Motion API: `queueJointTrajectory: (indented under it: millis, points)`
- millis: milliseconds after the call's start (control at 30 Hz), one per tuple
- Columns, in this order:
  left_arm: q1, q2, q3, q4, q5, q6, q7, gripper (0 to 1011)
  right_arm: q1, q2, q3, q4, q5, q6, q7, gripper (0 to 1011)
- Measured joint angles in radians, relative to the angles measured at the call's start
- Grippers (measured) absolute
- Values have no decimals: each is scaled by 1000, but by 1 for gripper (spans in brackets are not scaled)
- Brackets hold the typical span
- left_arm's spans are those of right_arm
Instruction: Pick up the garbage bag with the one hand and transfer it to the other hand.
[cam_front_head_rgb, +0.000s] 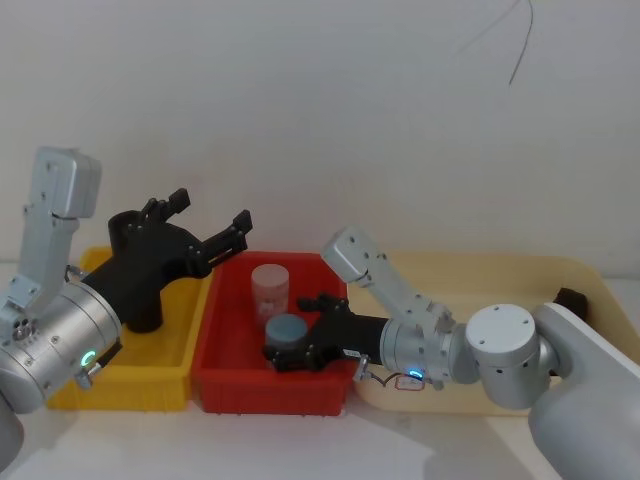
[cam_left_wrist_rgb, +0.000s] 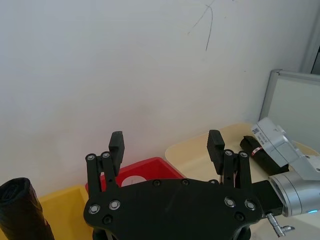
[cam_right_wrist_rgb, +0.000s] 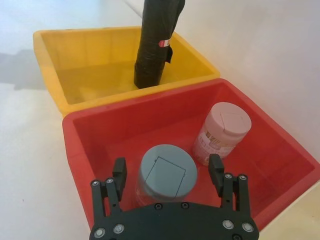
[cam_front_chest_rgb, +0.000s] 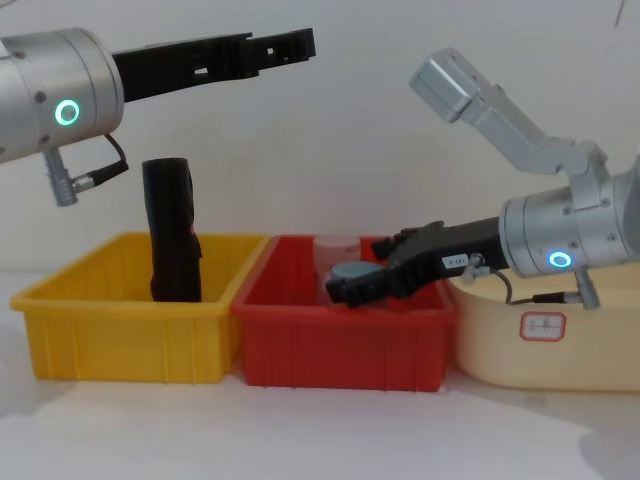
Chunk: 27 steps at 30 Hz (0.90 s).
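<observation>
Chest view puts the garbage bag (cam_front_chest_rgb: 172, 232) standing upright in the yellow bin (cam_front_chest_rgb: 130, 325), its lower end down inside the tub and its top poking well above the rim, with nothing gripping it. The left gripper (cam_front_chest_rgb: 285, 45) — the long-fingered one with holes along its fingers — hangs high above that bin at about 1 o'clock from the roll, well clear of it; in the left wrist view its fingers (cam_left_wrist_rgb: 116, 145) stand wide apart with bare wall and parts of the red bin and cream tray between them.

The right gripper (cam_front_chest_rgb: 345, 290), which carries the small white sticker, reaches down into the red bin (cam_front_chest_rgb: 340, 345) next door. Its fingers (cam_right_wrist_rgb: 216, 169) are spread, one on either side of the blue-lidded jar (cam_right_wrist_rgb: 164, 172), and I cannot tell whether they touch it. A pink-lidded jar (cam_right_wrist_rgb: 221, 131) stands just beside that one, at roughly 1 o'clock from it in the right wrist view.

In the head view a cream tray (cam_front_head_rgb: 500, 275) sits at 3 o'clock of the red bin — a second dark roll (cam_front_head_rgb: 571, 298) lies at its far right edge.
</observation>
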<state>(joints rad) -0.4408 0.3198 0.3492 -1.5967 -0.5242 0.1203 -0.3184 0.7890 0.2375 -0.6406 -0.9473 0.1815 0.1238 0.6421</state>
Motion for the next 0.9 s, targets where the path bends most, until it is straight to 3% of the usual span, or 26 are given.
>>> queueJointTrajectory:
  millis: [267, 500, 900]
  points:
    - [0, 0, 0, 0, 0, 0, 0, 1000, 2, -6, 6, 11, -3, 8, 2, 891]
    - [0, 0, 0, 0, 0, 0, 0, 1000, 1, -7, 14, 15, -3, 14, 1, 691]
    - [0, 0, 0, 0, 0, 0, 0, 1000, -4, -4, 23, 5, 1, 2, 2, 691]
